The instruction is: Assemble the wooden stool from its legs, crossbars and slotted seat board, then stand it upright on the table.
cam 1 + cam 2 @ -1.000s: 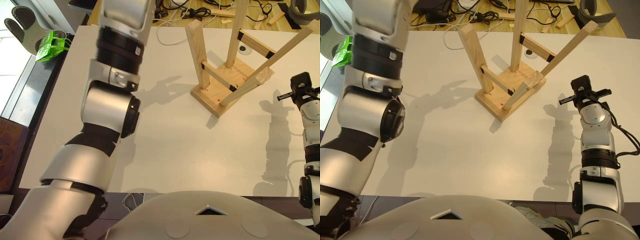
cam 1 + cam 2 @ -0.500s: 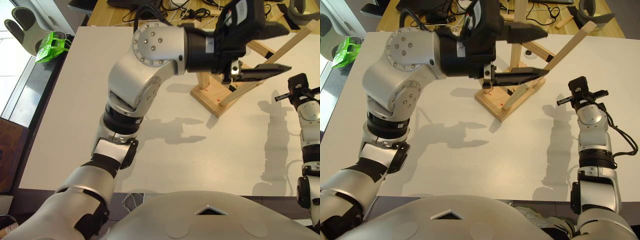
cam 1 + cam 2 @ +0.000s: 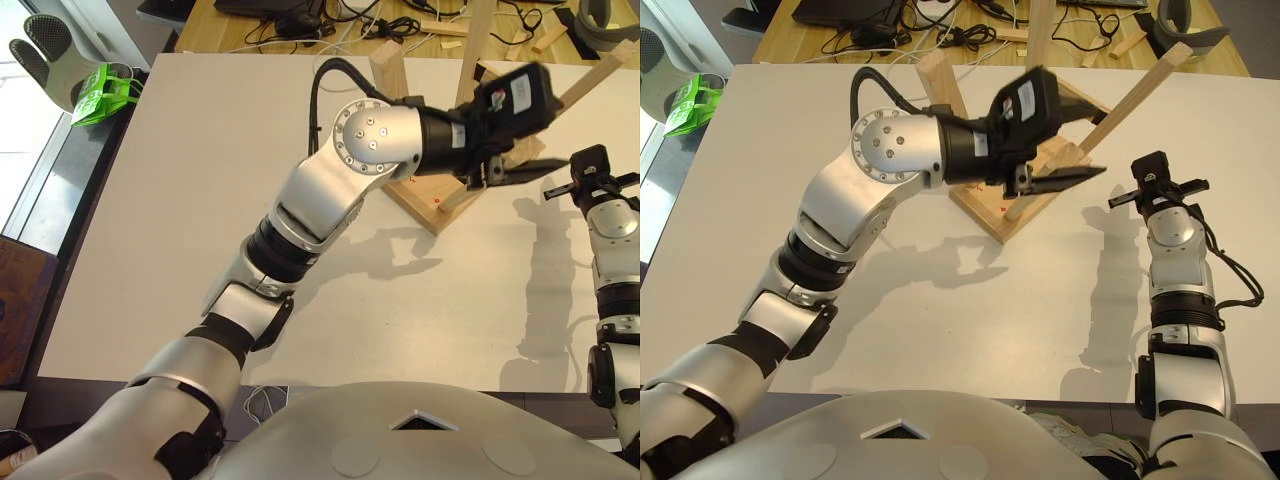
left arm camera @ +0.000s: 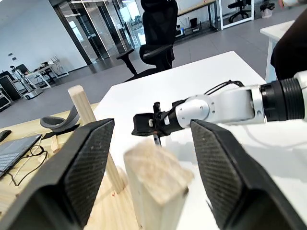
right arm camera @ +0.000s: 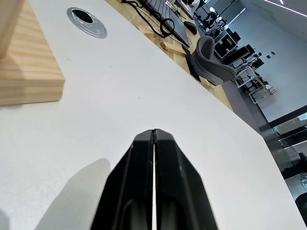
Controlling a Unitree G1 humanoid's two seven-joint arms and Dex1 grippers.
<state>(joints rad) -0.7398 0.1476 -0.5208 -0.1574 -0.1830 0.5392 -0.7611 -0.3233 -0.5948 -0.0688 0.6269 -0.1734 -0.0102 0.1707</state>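
Note:
The wooden stool rests upside down, its seat board flat on the white table and its legs pointing up. One leg slants off to the right. My left arm stretches across the table to it. My left gripper is open, one finger on each side of that slanted leg. In the left wrist view a wooden leg sits between the two black pads with gaps on both sides. My right gripper is shut and holds nothing; it hovers over the table just right of the stool.
A round metal grommet is set in the table behind the stool. Beyond the far edge lie cables, loose wood pieces and a grey headset. A green object sits off the left edge. The near half of the table is bare.
My left arm has swung down from a raised pose and across to the stool, bringing its open gripper around the slanted leg. My right gripper has edged slightly to the left.

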